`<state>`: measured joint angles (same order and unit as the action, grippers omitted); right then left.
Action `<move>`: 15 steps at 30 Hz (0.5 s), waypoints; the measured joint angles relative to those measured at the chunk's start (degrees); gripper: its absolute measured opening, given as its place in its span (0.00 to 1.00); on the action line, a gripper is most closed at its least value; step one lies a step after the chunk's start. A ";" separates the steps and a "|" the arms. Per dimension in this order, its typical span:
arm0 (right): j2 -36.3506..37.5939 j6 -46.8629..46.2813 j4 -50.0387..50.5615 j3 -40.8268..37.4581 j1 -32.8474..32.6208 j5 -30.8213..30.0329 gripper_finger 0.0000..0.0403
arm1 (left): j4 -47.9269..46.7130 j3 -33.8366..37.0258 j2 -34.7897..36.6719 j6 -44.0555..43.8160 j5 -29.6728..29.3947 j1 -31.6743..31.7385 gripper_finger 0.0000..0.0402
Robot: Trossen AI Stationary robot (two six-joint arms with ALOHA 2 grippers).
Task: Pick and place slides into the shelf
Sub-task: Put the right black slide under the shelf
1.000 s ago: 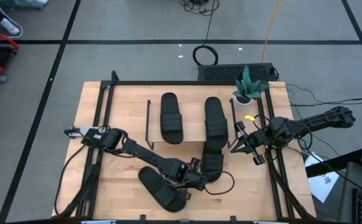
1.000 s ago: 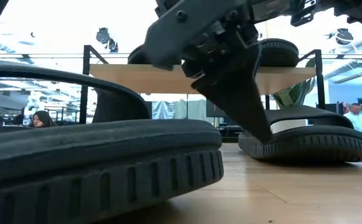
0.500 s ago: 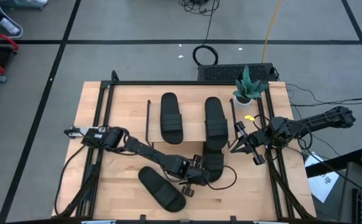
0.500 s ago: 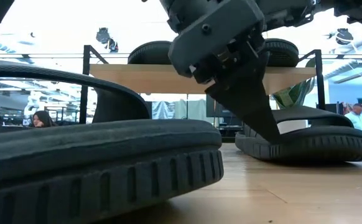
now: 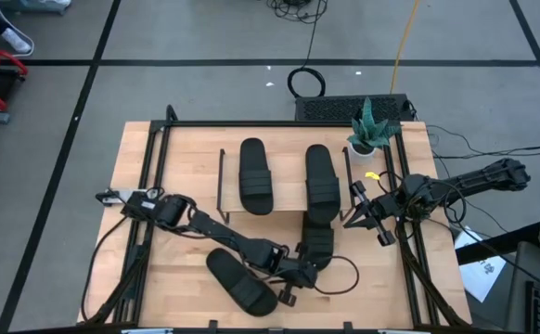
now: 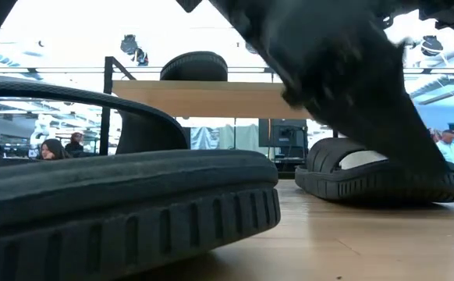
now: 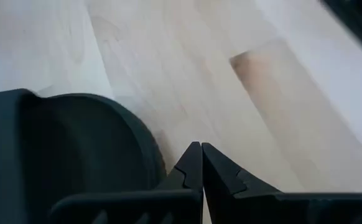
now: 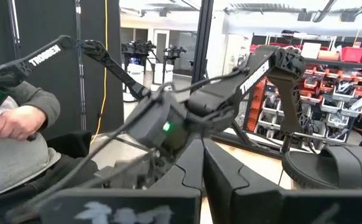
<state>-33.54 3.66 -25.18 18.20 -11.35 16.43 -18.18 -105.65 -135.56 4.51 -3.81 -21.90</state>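
Observation:
Two black slides [image 5: 254, 174] [image 5: 319, 176] lie sole down on the shelf's wooden top [image 5: 287, 176]. A third slide [image 5: 317, 243] lies on the table in front of the shelf, its far end under the plank. The fourth slide [image 5: 240, 280] lies on the table near the near edge, and fills the low view's foreground [image 6: 118, 195]. My left gripper [image 5: 300, 276] is shut and low over the table, at the near end of the third slide [image 7: 63, 143]. My right gripper [image 5: 358, 218] is shut and waits off the shelf's right end. My left gripper [image 7: 201, 149] has its shut fingertips over bare wood, right beside the rounded near end of the third slide [image 7: 150, 143]. I cannot tell whether a finger touches that rim. The slide lies flat on the table.
A potted plant [image 5: 370, 130] stands at the table's far right corner. A cable [image 5: 340, 276] loops on the wood beside the left gripper. Black rails [image 5: 149, 167] run along the table's sides. A person's hand [image 8: 13, 124] shows beyond the table in the right wrist view.
My left gripper has moved toward the table's near edge and to the right, along the third slide to its near end. It has stayed shut. The right arm has kept still.

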 joint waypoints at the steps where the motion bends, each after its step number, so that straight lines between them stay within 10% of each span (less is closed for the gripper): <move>1: -0.01 0.00 0.01 0.00 0.01 0.00 0.00 | 0.31 0.02 -0.62 0.04 -0.78 0.01 0.00; 15: -0.02 0.02 0.12 0.00 0.01 0.00 0.00 | 2.01 0.09 -1.25 -0.55 -9.08 3.09 0.00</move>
<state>-33.56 3.68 -25.06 18.20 -11.33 16.43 -16.17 -105.56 -136.81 3.96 -12.89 -18.80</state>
